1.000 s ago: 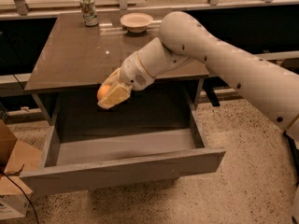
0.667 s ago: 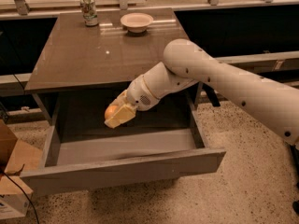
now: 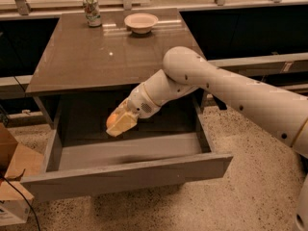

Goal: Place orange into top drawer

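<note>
My one arm (image 3: 231, 88): smooth white rounded shell. One table (image 3: 96, 57): glossy brown flat top. One drawer (image 3: 130, 174): open, plain grey panels. One gripper (image 3: 122, 123): I see pale fingers clamped on fruit, over drawer interior. One shallow bowl (image 3: 141, 21), one can (image 3: 91, 11) at table rear. One round orange (image 3: 111, 121): between fingers, above drawer floor.

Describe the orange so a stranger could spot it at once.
Find the open top drawer under the brown table. Above its grey interior, the end effector grips the orange. It is the only small, round, orange-coloured thing, unlike the pale bowl and can on the tabletop.
</note>
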